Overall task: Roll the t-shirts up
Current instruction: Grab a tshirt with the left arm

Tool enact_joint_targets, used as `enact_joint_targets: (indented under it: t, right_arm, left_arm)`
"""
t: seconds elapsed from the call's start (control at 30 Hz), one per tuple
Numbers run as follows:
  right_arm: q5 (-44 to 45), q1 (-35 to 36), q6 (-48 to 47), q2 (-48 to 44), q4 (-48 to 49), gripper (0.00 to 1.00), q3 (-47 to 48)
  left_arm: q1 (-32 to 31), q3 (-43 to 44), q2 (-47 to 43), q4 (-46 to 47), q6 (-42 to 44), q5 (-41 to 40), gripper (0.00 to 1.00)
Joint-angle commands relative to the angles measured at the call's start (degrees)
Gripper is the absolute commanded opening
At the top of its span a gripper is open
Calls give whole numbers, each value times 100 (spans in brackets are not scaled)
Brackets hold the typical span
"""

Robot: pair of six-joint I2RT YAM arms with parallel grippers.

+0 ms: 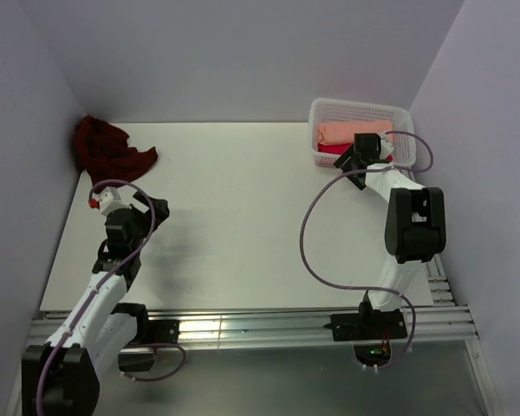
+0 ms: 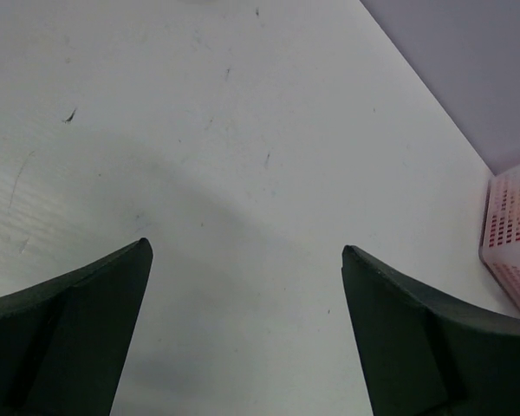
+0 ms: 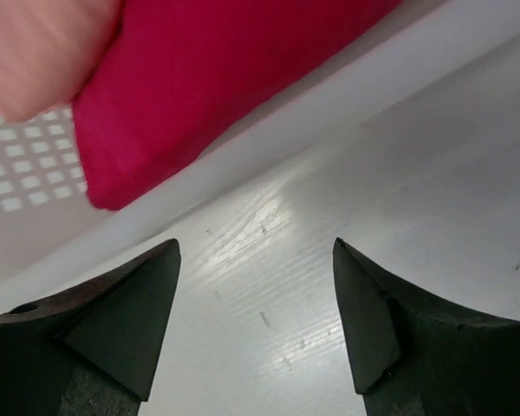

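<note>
Right wrist: right end effector [image 3: 255, 243] wide apart, empty, just outside basket [image 3: 286, 121]; left end effector [image 2: 244, 247] also wide apart, empty, but far from basket.

The light is bright and even over the white desk [image 1: 243, 199]. A soft grey shadow lies beside the left arm [image 1: 121, 251]. The metal rail [image 1: 217, 328] at the near edge has a shiny glare spot. The dark red shirt [image 1: 113, 147] is so dark that its folds are hard to see. By the left hand [image 2: 247, 251] a wide soft shadow lies on the desk, and the fingers [image 2: 69, 329] look nearly black. Near the right hand [image 3: 256, 247] a bright shine sits on the desk. The peach shirt [image 3: 35, 43] there is blurry.
</note>
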Motion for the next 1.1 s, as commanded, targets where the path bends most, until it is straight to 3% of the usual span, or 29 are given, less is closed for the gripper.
enact_joint_targets:
  t: [0.0, 0.23, 0.37, 0.43, 0.53, 0.7, 0.87, 1.07]
  right_arm:
    - [-181, 211, -67, -757, 39, 78, -108]
    - [-338, 871, -102, -2574, 864, 79, -1960]
    - [-479, 950, -111, -3359, 1786, 79, -2999]
    - [-645, 1020, -103, -3718, 2156, 79, -3578]
    - [-568, 1249, -137, -3966, 2649, 79, -4072]
    - [-550, 1530, -103, -3932, 2887, 77, -4170]
    - [-400, 1750, -111, -3940, 3037, 77, -4284]
    - [-453, 1768, -41, -3791, 3063, 77, -4258]
  left_arm:
    - [31, 595, 584, 47, -662, -569, 97]
    - [373, 2307, 2532, -725, -1174, -965, 97]
    - [943, 3563, 3457, -1244, -1182, -571, 96]
    - [1269, 3811, 3818, -1315, -1261, -307, 95]
    - [1411, 4277, 4118, -1587, -1332, -621, 94]
    - [1499, 5077, 4996, -2062, -1428, -1097, 91]
    - [1675, 5674, 5840, -2238, -1385, -1045, 89]
    - [1719, 5887, 6403, -2204, -1420, -1063, 86]
